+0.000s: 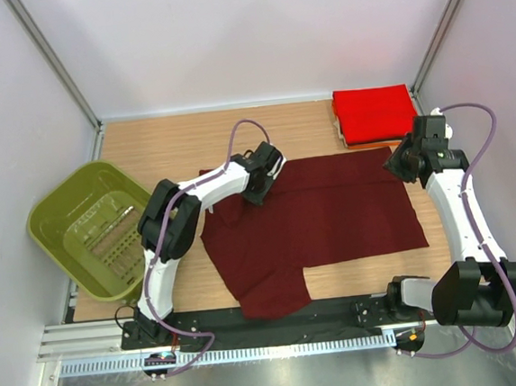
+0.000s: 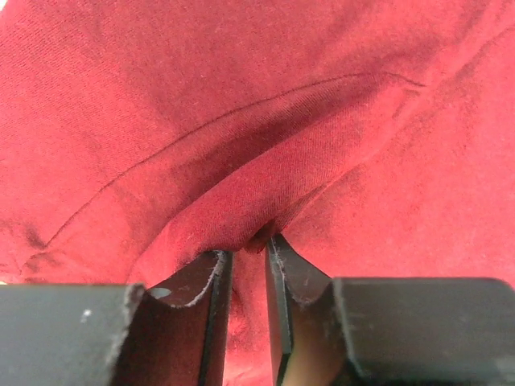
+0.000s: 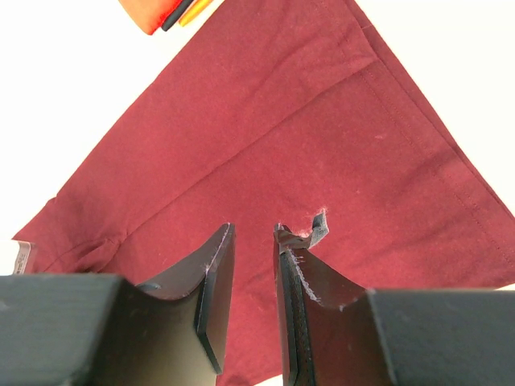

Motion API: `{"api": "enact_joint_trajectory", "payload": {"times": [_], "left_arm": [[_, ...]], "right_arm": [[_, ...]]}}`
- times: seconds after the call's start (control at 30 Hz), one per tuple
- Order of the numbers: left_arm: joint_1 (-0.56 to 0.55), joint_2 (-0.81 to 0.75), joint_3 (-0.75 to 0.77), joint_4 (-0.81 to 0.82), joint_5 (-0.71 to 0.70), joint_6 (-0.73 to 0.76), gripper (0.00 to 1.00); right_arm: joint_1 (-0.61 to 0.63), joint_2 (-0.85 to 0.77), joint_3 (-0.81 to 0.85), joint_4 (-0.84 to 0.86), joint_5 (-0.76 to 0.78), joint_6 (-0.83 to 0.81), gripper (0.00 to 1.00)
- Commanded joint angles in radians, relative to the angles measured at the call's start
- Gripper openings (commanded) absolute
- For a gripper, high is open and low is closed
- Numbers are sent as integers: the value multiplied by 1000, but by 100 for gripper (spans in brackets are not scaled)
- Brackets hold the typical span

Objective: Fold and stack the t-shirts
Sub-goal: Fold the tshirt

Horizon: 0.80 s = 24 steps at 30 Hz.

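The dark maroon t-shirt (image 1: 332, 209) lies spread flat on the middle of the table, with one sleeve reaching toward the front edge. My left gripper (image 1: 259, 186) sits on its upper left part. In the left wrist view my left gripper (image 2: 248, 251) is closing on a raised fold of the maroon cloth (image 2: 241, 121). My right gripper (image 1: 398, 161) hovers over the shirt's upper right corner. In the right wrist view my right gripper (image 3: 253, 227) is narrowly open and empty above the flat cloth (image 3: 265, 137). A bright red folded t-shirt (image 1: 375, 110) tops a stack at the back right.
An olive-green plastic basket (image 1: 46, 231) stands tilted at the table's left edge. Thin orange and dark layers show under the red shirt, and a corner of that stack (image 3: 153, 12) shows in the right wrist view. The wooden table (image 1: 164, 147) is bare at the back left.
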Motion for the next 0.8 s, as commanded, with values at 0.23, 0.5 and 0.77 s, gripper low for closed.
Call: {"api": "enact_joint_trajectory", "payload": {"times": [0.23,0.5,0.77], "left_arm": [[-1,-9,74,-18,-27,10,4],[-7,-35,200,-211,3,-20,0],[-15,-75,259,-365,169,-29,0]], "right_arm": [[-2,-12,35,7,24,-13,33],[-2,-7,32,13,18,-13,33],[-2,-4,40,14,7,-13,33]]}}
